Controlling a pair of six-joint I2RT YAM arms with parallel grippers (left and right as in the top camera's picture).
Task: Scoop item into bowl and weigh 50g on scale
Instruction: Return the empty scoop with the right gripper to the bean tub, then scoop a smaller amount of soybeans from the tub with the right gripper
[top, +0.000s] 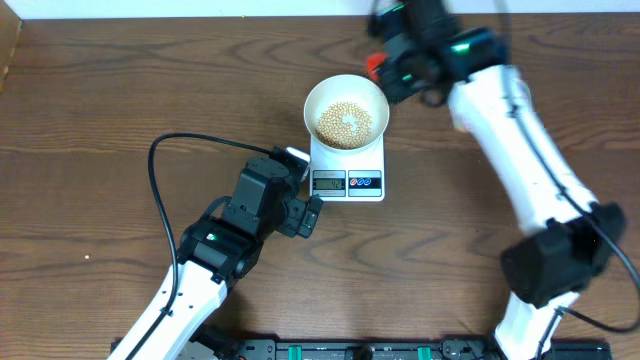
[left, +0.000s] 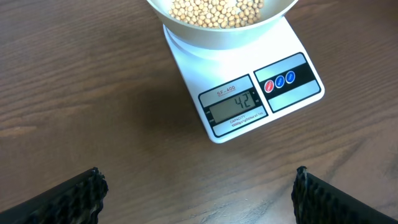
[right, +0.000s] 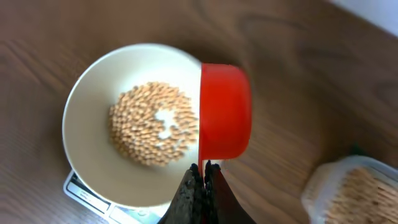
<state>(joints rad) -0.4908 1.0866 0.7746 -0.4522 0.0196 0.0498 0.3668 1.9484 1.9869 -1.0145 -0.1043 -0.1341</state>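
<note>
We see the white bowl (top: 346, 108) standing on the platform of the digital kitchen scale (top: 347, 172), which lies on the brown wooden table (top: 100, 100) near its middle. The pale-tan beans (top: 344, 122) form a shallow heap in the middle of the bowl, with bare white wall around them. In the left wrist view we read 42 on the grey display (left: 239, 104); the red and blue buttons (left: 278, 81) sit just beside it on the front panel. The left gripper (left: 198, 173) hovers over bare table in front of the scale, its dark fingers (left: 68, 199) spread wide apart and touching nothing. The right gripper (right: 204, 171) is clenched on the handle of the red scoop (right: 225, 112), its fingers pressed together. We see the scoop's cup above the bowl's right rim, turned so that only its outer wall shows; its contents cannot be told. A clear tub (right: 348, 193) holding more beans appears blurred at the lower right corner of the right wrist view, apart from the bowl.
</note>
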